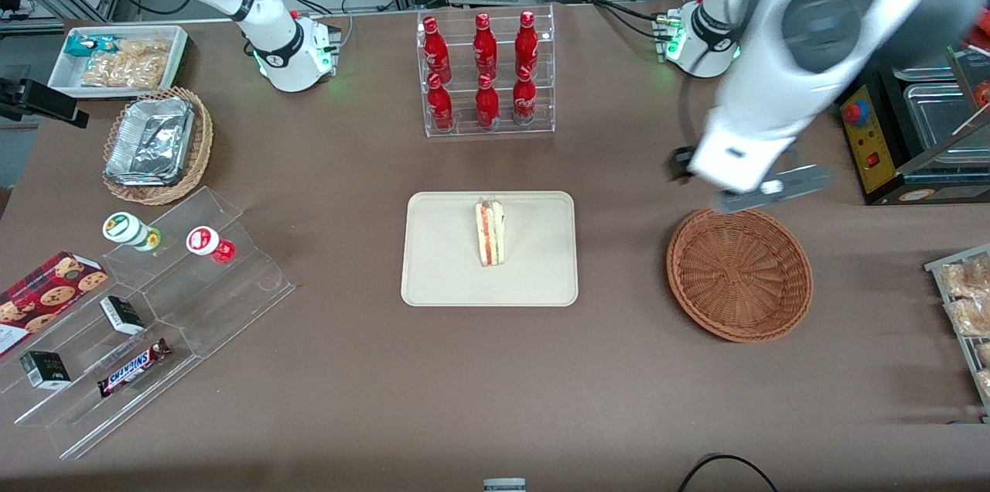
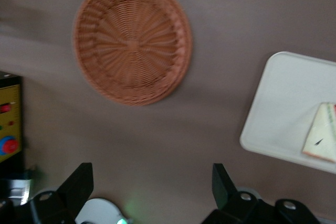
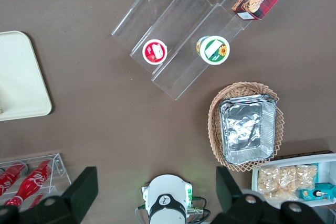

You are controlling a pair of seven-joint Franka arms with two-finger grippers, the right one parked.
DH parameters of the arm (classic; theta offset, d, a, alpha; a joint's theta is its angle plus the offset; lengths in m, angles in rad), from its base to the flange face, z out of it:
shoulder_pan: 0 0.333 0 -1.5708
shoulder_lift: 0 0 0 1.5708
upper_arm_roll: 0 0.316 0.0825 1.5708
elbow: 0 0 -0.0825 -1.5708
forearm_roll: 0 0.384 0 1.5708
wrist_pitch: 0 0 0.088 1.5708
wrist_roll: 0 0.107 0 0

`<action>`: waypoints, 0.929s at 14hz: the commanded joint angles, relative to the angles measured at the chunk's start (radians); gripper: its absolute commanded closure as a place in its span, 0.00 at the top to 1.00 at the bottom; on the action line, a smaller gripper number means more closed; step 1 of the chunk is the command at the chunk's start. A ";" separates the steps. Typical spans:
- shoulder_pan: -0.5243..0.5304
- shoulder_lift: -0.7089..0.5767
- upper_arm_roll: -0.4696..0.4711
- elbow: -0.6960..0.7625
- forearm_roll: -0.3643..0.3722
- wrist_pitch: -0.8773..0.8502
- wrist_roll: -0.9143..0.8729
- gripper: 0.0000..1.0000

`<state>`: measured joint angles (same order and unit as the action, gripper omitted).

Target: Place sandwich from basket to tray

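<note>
A foil container (image 1: 149, 140) is sitting in a tan wicker basket (image 1: 199, 152) toward the parked arm's end of the table, well apart from the tray (image 1: 441, 260), with a clear acrylic stepped stand (image 1: 232, 306) nearer the front camera holding two small lidded cups (image 1: 128, 230) and a Snickers bar (image 1: 133, 367). At the table's middle, the sandwich (image 1: 489, 233) is lying on the cream tray, its red and green filling layers showing along one edge. Six red Coca-Cola bottles (image 1: 483, 70) are standing in a clear rack (image 1: 541, 121) farther from the front camera than the tray. Toward the working arm's end, the reddish-brown wicker basket (image 1: 739, 275) is resting apart from the tray with nothing in it. The gripper (image 1: 754, 194) is hanging above the table beside the basket's rim, on the side farther from the front camera; in the wrist view its two dark fingers (image 2: 79, 184) are standing wide apart, gripping nothing.
</note>
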<state>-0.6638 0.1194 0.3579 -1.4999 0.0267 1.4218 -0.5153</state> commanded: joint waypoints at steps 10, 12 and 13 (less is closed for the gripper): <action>-0.017 -0.041 0.161 0.070 -0.054 -0.109 0.081 1.00; -0.014 -0.032 0.136 0.081 -0.024 -0.121 0.075 1.00; -0.013 -0.038 0.118 0.079 0.002 -0.126 0.075 1.00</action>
<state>-0.6697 0.0694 0.4921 -1.4537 -0.0051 1.3253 -0.4464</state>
